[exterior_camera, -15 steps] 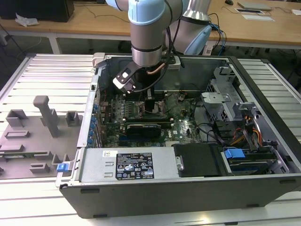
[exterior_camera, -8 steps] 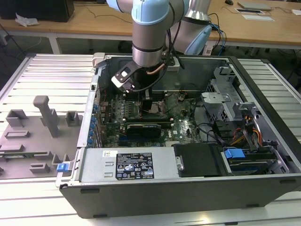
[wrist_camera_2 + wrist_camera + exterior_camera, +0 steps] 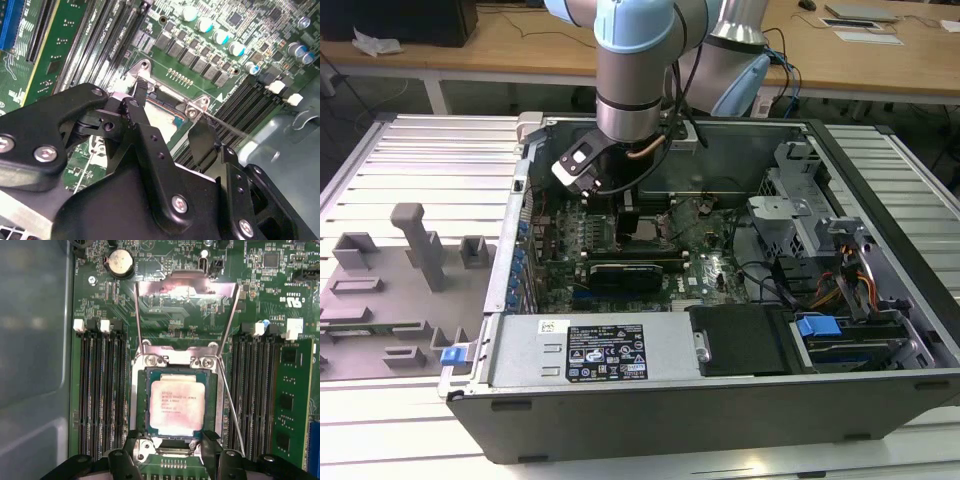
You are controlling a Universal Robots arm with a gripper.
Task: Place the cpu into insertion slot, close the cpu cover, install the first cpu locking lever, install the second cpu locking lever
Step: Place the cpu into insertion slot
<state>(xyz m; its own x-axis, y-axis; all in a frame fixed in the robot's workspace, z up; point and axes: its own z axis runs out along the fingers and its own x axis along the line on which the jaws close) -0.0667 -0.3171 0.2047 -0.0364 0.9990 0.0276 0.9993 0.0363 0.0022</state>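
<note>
Arm (image 3: 632,70) over open computer case (image 3: 670,425) in the exterior view, gripper (image 3: 636,212) low above motherboard (image 3: 712,270), fingers (image 3: 136,111) spread and empty in the second wrist view, cpu (image 3: 176,407) seated in insertion slot (image 3: 214,401) in the first wrist view, cpu cover (image 3: 186,291) standing open

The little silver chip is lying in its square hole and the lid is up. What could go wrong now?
1. The cpu lies in the insertion slot with the cpu cover tipped up, so nothing presses it down. A bump from the open gripper close by might knock it crooked.
2. A thin locking lever sticks up beside the slot; the gripper could snag or bend it.
</note>
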